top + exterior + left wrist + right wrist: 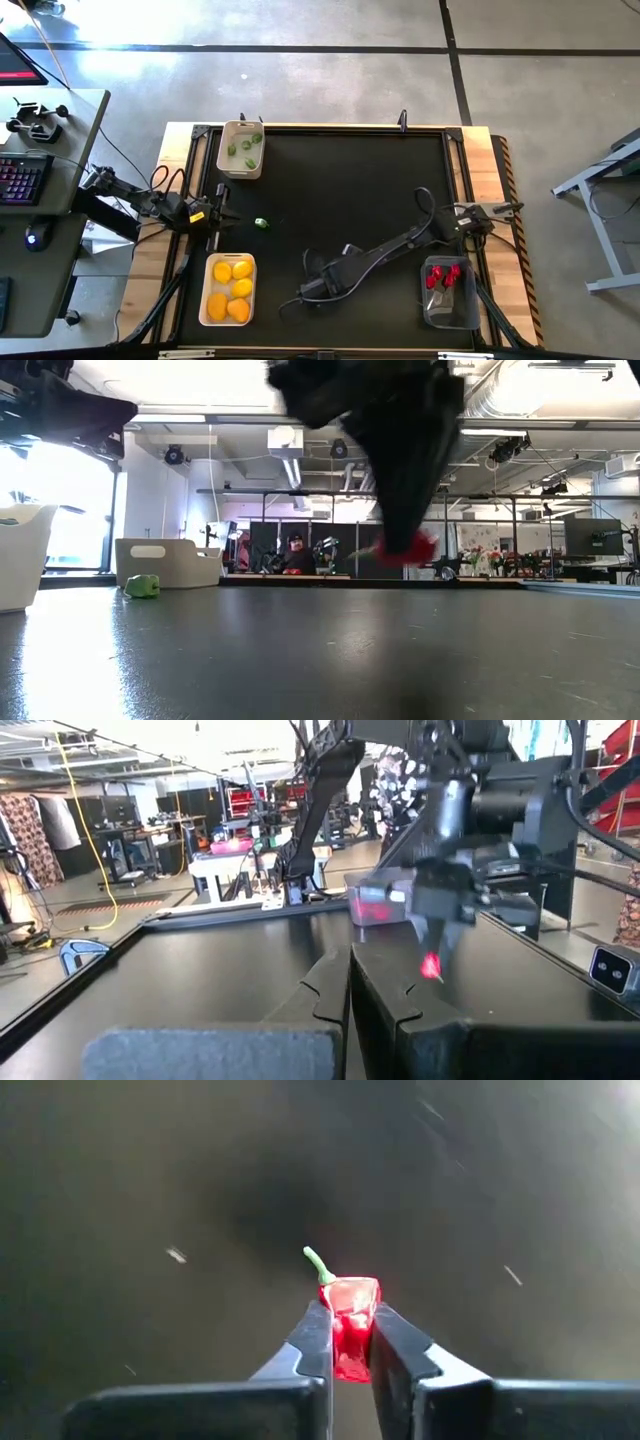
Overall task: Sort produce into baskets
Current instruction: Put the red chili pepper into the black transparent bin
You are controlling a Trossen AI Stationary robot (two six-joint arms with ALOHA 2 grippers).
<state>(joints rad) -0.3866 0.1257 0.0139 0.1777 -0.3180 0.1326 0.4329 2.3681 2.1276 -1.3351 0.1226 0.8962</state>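
My right gripper [350,1332] is shut on a small red pepper-like piece [350,1302] with a green stem, over the black mat's near middle [315,286]. The arm hides the piece in the high view. One green piece [261,223] lies loose on the mat, close to my left gripper [350,1010], which is shut and empty at the left edge [215,215]. The beige-white tub [242,148] holds green pieces, the white tray [228,288] holds yellow-orange ovals, and the transparent bin [448,292] holds red pieces. My right gripper pinches the red piece's two sides [352,1320] between its two fingers [318,1342], coming from above and pointing down. The piece's stem end sticks out past the fingertips. In the low view the piece [410,547] hangs clear of the mat.
The mat [340,180] is framed by black rails and a wooden border. The tub stands at the far left, the tray at the near left, the bin at the near right. A desk with a keyboard [20,180] stands left of the table. A person [296,555] sits far behind.
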